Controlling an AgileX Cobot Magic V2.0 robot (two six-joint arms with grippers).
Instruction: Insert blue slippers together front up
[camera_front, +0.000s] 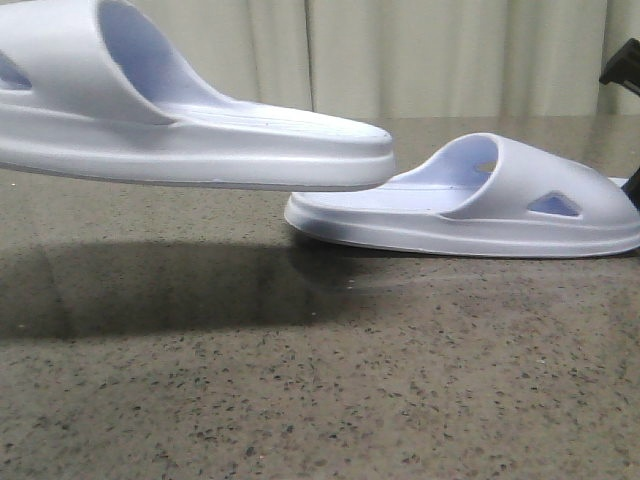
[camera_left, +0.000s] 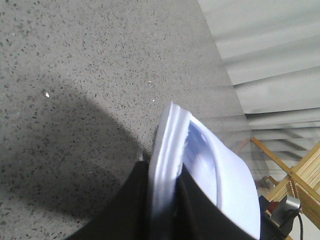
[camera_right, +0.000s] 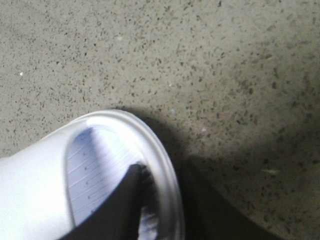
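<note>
Two pale blue slippers share a speckled stone table (camera_front: 300, 400), with a cream curtain (camera_front: 400, 50) hanging behind. The left slipper (camera_front: 190, 130) looks the larger in the front view; it is off the table, roughly level, casting a broad shadow beneath, and its heel end overlaps the heel of the other in that view, though whether they touch cannot be told. The right slipper (camera_front: 480, 205) lies on the table to the right, sole down, strap with a triangular cutout toward the right edge. In the left wrist view the left gripper (camera_left: 162, 200) is clamped on the edge of its slipper (camera_left: 200, 165), one black finger against the sole and one inside on the footbed. In the right wrist view the right gripper (camera_right: 157, 210) pinches the rim of its slipper (camera_right: 100, 165), one finger (camera_right: 125, 200) on the ribbed footbed and the other outside the sole.
</note>
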